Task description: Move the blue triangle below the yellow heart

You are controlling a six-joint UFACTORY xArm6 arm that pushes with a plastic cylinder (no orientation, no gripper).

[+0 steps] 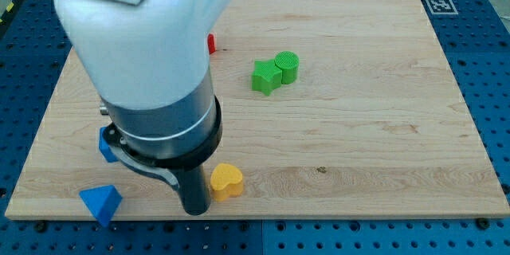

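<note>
A small, glossy blue plastic triangle block (pixel 100 202) is lying at the view's bottom left; likely light, rigid, sliding easily, best pushed on a flat side. My tip is showing below the arm's dark housing (pixel 195 195), gripping nothing, beside a rounded yellow heart block (pixel 225 181) on the pale wooden board (pixel 358 143).
</note>
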